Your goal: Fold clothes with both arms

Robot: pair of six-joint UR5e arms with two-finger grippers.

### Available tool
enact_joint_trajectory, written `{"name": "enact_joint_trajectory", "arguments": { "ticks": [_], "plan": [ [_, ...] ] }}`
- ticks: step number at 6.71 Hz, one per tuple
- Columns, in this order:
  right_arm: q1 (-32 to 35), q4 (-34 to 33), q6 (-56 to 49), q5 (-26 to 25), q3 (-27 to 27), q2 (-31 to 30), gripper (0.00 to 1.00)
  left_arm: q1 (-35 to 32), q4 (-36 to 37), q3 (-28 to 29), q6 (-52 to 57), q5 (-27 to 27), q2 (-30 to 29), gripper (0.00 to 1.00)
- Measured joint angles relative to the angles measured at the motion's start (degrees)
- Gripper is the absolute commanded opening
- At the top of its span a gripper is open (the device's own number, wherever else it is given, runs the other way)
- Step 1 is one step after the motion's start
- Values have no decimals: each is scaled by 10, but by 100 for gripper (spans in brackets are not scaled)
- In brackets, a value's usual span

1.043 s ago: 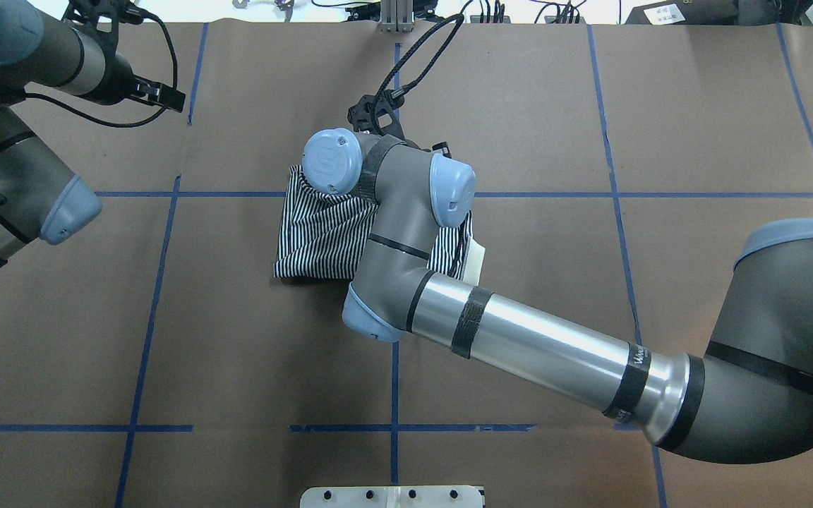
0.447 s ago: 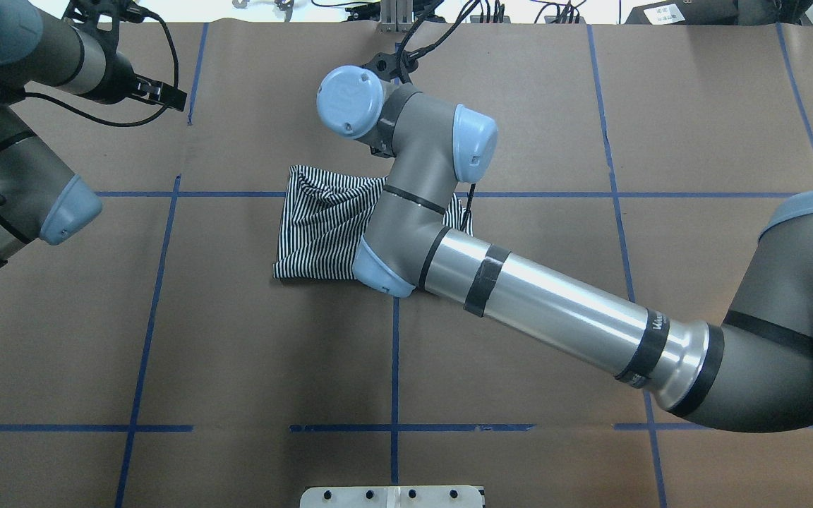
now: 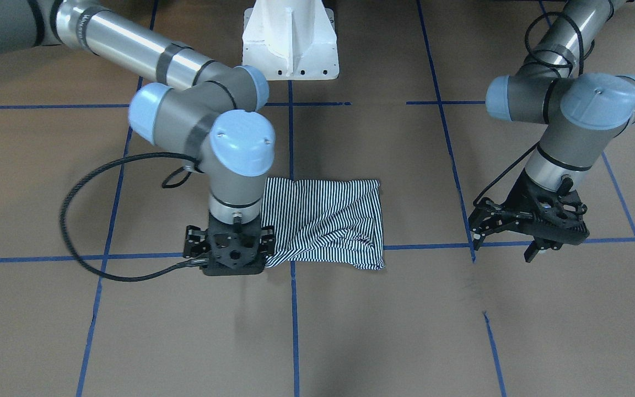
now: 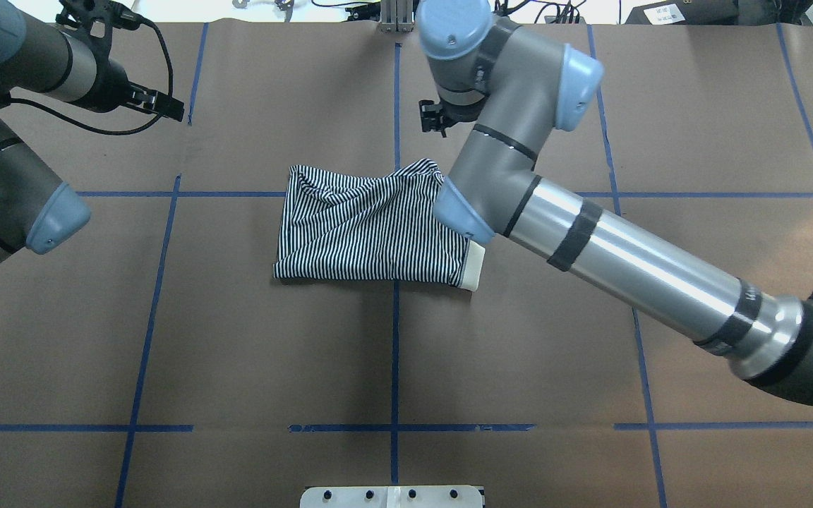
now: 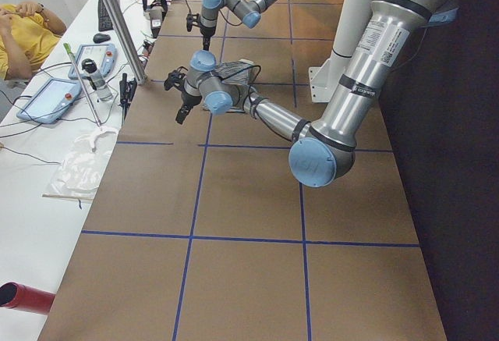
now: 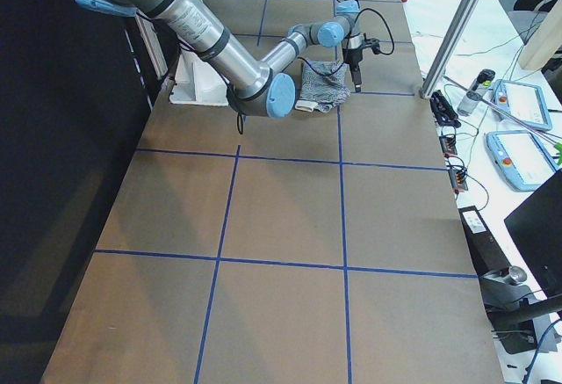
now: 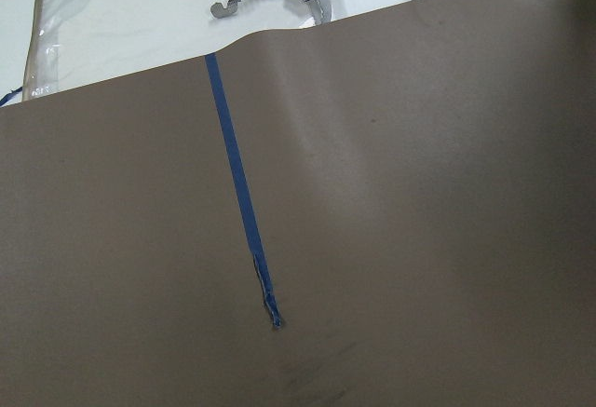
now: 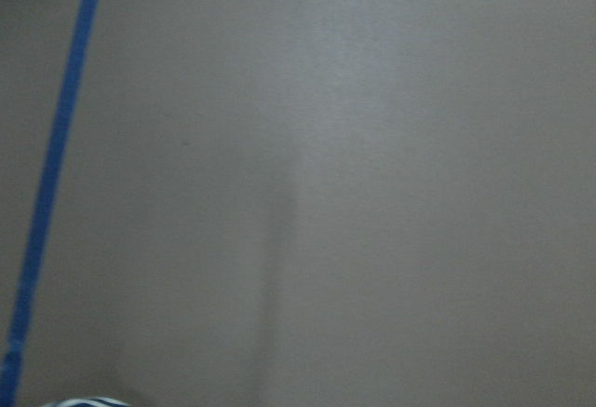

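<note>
The striped polo shirt [image 4: 371,226] lies folded into a rough rectangle near the table's middle, and it also shows in the front view [image 3: 328,220]. Its cream collar [image 4: 476,264] sticks out at the near right corner. My right gripper [image 3: 232,264] points down at the table just past the shirt's far right corner. Its jaws look spread and hold nothing. From overhead the right gripper [image 4: 431,120] is mostly hidden under its wrist. My left gripper [image 3: 505,242] hovers open and empty far to the shirt's left, and it also shows in the overhead view [image 4: 166,106].
Brown paper with blue tape lines [image 4: 396,353] covers the table. The white pedestal base [image 3: 290,38] stands at the robot's side. A side bench with tablets [image 5: 51,99], a metal post [image 5: 117,21] and a seated person [image 5: 23,25] lie beyond the far edge.
My right arm has lifted off the shirt and moved a little to the right, uncovering the shirt's right half and collar. The shirt stays put. The left arm has barely shifted.
</note>
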Motion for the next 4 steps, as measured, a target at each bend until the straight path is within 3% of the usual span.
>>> {"name": "enact_joint_trajectory", "arguments": {
  "ticks": [2,4],
  "plan": [
    [70,-1,-133,45,141,-166,100,-40,2,-24,113,-6,50,100],
    [152,3,-256,98,232,-320,100,-135,3,-22,256,-67,103,100]
  ]
}}
